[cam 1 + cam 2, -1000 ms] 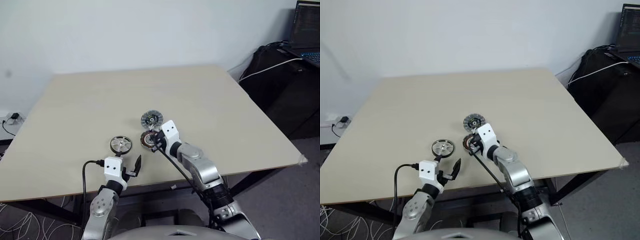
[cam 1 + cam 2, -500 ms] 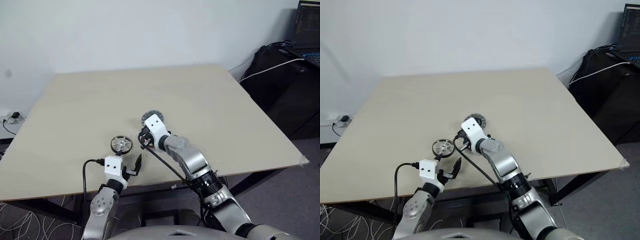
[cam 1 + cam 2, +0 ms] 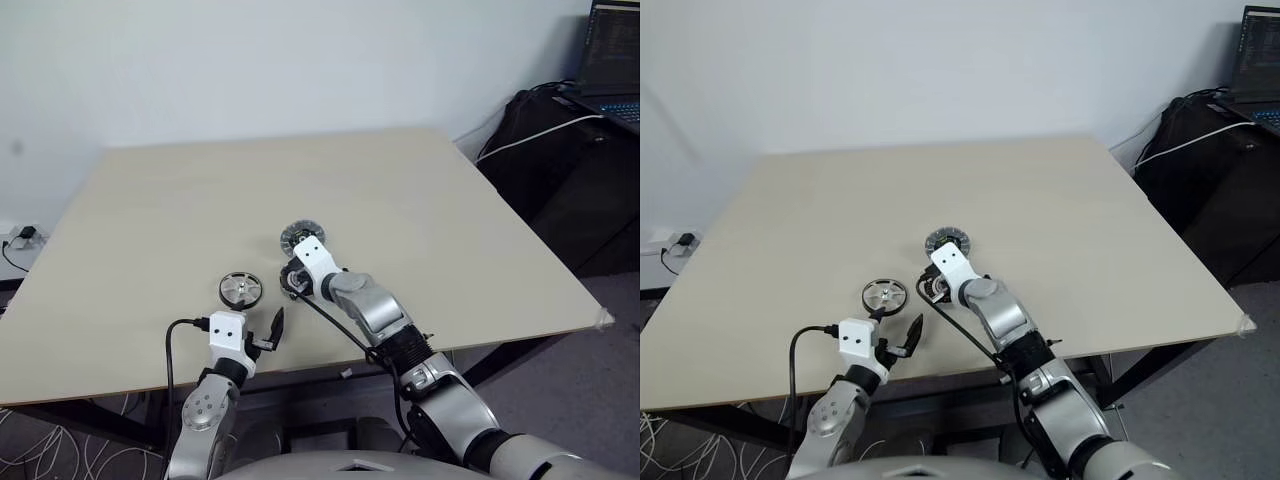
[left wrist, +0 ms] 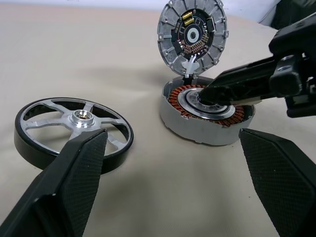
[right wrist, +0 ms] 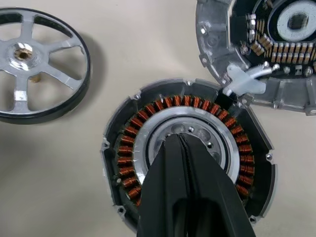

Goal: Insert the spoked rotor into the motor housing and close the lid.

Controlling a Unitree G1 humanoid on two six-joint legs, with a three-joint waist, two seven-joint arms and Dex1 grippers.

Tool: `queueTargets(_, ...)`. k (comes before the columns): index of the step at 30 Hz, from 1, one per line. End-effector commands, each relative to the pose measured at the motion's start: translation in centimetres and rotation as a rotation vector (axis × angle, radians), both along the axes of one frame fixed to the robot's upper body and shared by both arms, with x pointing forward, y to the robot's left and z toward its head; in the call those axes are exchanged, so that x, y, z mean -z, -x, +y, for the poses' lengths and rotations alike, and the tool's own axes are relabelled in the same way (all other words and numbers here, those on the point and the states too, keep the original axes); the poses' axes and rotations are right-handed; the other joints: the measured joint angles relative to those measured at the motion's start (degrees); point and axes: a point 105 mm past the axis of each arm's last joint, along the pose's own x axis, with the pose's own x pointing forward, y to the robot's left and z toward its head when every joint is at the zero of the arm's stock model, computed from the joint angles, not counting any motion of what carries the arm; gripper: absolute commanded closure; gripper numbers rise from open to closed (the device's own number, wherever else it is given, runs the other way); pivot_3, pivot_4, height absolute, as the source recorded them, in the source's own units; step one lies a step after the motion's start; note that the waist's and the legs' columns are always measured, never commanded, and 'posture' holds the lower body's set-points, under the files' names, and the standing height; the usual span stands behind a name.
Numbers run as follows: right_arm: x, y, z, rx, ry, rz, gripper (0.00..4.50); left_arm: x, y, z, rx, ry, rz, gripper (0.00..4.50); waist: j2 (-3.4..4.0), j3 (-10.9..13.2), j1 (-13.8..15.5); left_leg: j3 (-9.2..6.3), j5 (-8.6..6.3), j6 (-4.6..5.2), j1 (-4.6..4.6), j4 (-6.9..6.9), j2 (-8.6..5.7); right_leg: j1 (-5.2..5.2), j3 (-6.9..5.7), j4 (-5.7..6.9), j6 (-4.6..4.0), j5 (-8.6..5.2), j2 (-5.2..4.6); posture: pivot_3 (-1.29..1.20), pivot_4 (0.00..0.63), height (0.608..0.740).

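While the right end effector [image 5: 180, 143], pinched shut and empty, rests over the motor housing [image 5: 123, 163], the wide-open left end effector [image 4: 173, 148] should straddle the spoked rotor [image 4: 74, 126] just ahead.

1 rotor [image 4: 73, 129], 1 housing [image 4: 207, 118], 1 lid [image 4: 193, 34]

spoked rotor [image 4: 74, 129]: silver spokes, black rim
motor housing [image 5: 187, 148]: grey shell, copper-orange coil ring, silver centre
lid [image 4: 193, 34]: grey segmented rim, dark centre
tabletop [image 3: 400, 200]: plain beige
right claw [image 5: 182, 148]: black
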Motion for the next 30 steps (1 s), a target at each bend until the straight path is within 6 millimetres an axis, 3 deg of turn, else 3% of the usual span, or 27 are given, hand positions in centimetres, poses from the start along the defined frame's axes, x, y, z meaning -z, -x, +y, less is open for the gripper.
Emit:
queueTargets(1,-1.0,-0.9,-0.2,0.014,-0.004,-0.050,4.48,-1.2,-0.5,0.1,-0.012,0.012,-0.054,0.00,0.01,0.0,0.0,0.00,0.00,0.00,0.00,0.00,0.00,0.00,0.00,0.00,0.00,0.00,0.00,0.00,0.000,0.740)
queueTargets(10,0.3,-0.3,-2.6,0.046,0.031,-0.016,4.48,-1.3,-0.5,0.2,-0.011,0.015,-0.054,0.00,0.01,0.0,0.3,0.00,0.00,0.00,0.01,0.03,-0.02,0.05,0.00,-0.01,0.07,-0.06,-0.02,0.00,0.000,0.740)
queueTargets(18,-0.1,-0.3,-3.6,0.125,-0.022,-0.025,4.48,-1.2,-0.5,0.1,-0.003,0.019,-0.049,0.00,0.04,0.0,0.8,-0.01,-0.01,-0.02,0.01,0.05,-0.02,0.07,0.00,-0.01,0.25,-0.17,-0.03,0.00,0.000,0.740)
queueTargets(30,-2.0,0.4,-1.3,0.059,-0.155,-0.094,4.48,-1.3,-0.6,0.1,-0.005,0.021,-0.048,0.00,0.05,0.0,0.6,-0.01,0.00,-0.01,-0.02,0.04,0.00,0.02,0.00,-0.02,0.24,-0.18,-0.01,0.00,0.000,0.740)
